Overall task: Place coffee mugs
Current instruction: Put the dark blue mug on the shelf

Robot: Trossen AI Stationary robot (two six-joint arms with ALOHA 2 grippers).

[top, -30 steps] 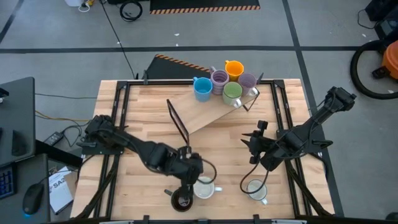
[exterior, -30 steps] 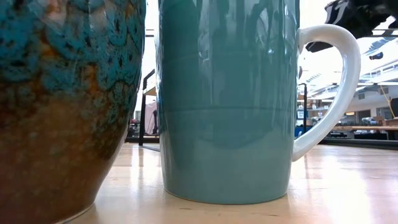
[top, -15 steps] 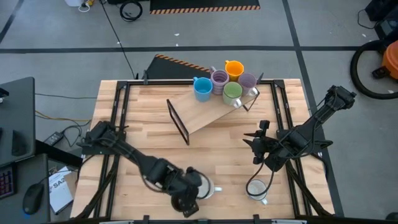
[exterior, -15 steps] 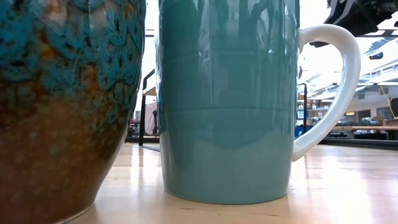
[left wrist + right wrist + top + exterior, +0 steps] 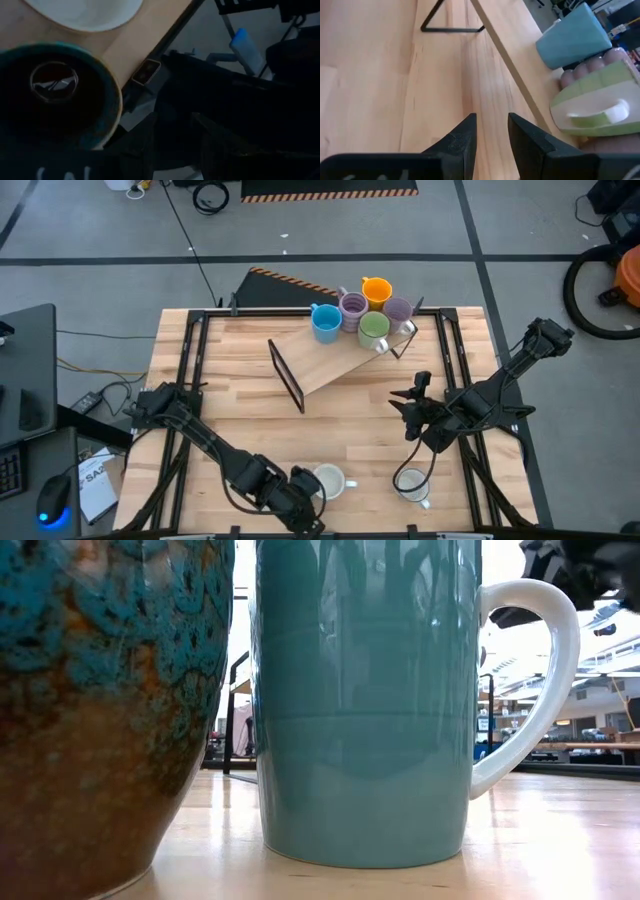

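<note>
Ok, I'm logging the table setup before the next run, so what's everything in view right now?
Mugs on the raised board, far side: 5; blue, purple, orange, lilac, green, clustered together.
Teal and white mugs: 2; near edge, teal one centre, white one further right.
Dark mug: 1; dark inside, teal rim, at the near edge under the left gripper.
Board: 1; light wood, sloped on black stands.
Table: 1; light wood.
Left gripper: near edge, over the dark mug.
Right gripper: open, empty, above the right side.
</note>
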